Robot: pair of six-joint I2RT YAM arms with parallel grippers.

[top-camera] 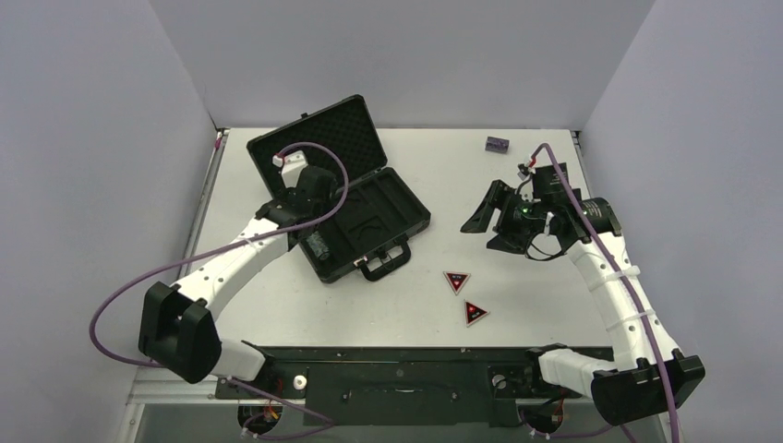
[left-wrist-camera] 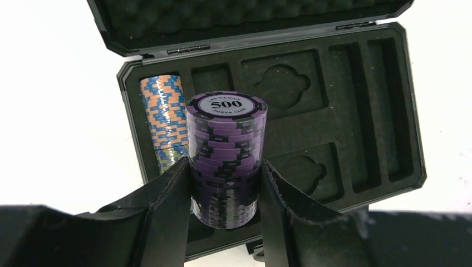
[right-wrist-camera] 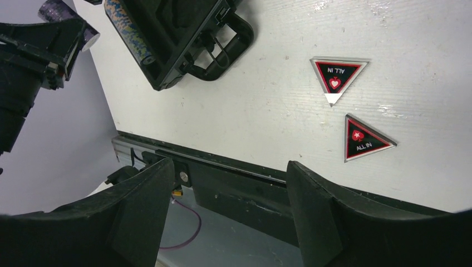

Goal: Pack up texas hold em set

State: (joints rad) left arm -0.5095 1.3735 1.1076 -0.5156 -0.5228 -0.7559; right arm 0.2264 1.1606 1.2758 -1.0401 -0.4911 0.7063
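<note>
Briefcase (top-camera: 392, 196), two tokens (top-camera: 456, 281) near handle (top-camera: 386, 263)

The top view looks down over the whole table (top-camera: 369, 314); both wrist views, close in, share the open briefcase (left-wrist-camera: 289, 130).

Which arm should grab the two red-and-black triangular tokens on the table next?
Probably right. Its open, empty right gripper hangs near the red-and-black triangular tokens; the left gripper is shut on a purple poker-chip stack over the black foam-lined case.
</note>
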